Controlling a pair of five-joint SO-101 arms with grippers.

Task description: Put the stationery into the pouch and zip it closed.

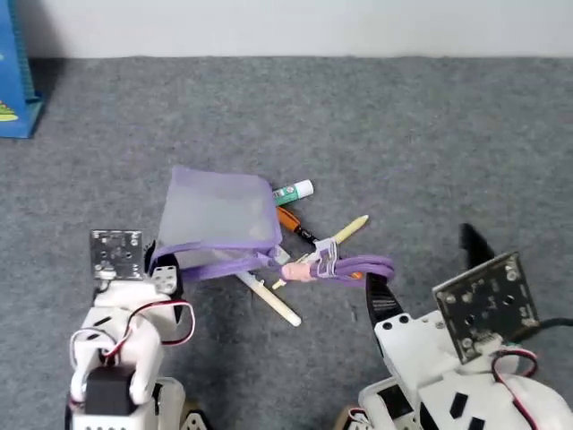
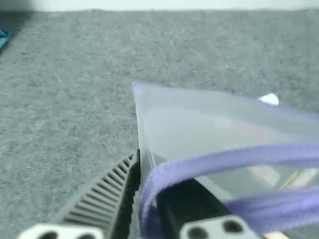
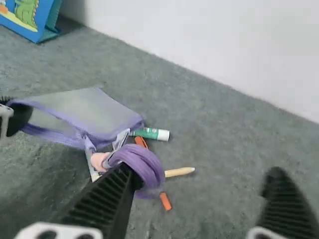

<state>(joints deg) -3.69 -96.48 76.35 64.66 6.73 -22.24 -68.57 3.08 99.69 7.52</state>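
left hand (image 2: pixel 149 184) is clamping shut on the purple zipper rim of the pouch (image 2: pixel 199 124), the rim band running between its two fingers. in the high view this left hand (image 1: pixel 166 269) is sitting at lower left of centre, holding the pouch's (image 1: pixel 219 215) lower left corner. the pouch is lying mid-frame, translucent lilac, its two purple rim bands standing apart, so the mouth is gaping and unzipped.

right hand (image 3: pixel 202 174) is standing wide open, gripping nothing. one finger is touching the purple wrist strap (image 3: pixel 142 169) loop; the other finger is well apart from it. in the high view the right hand (image 1: pixel 419 260) is at lower right, with the wrist strap (image 1: pixel 363 267) just left of it.

stationery is lying outside the pouch, clustered at its right side on the grey worktop (image 1: pixel 430 134): glue stick (image 1: pixel 294 191) beside the pouch's upper right corner, orange pen (image 1: pixel 291 221) just below it, pencil (image 1: pixel 345 230) pointing to the upper right, pink item (image 1: pixel 295 271) by the strap's base, pale stick (image 1: pixel 269 296) slanting toward lower centre. cannot tell whether any end is inside the mouth.

blue box (image 1: pixel 13 81) is sitting at the upper left edge, well apart.
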